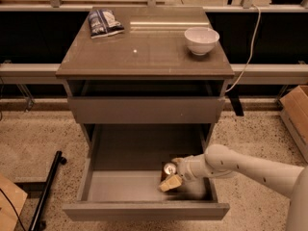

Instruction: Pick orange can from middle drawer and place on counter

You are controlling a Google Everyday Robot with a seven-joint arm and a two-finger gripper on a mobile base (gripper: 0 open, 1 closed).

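The middle drawer is pulled wide open at the cabinet's lower front. The orange can stands on the drawer floor at the right, its silver top showing. My gripper reaches in from the right on a white arm, and its pale fingers are right at the can, one in front of it and one behind. The counter is the brown-grey top of the cabinet, above the drawers.
A white bowl stands on the counter at the right and a blue-white snack bag at the back left. A shut drawer front is above the open one. A cardboard box sits on the floor at right, a black bar at left.
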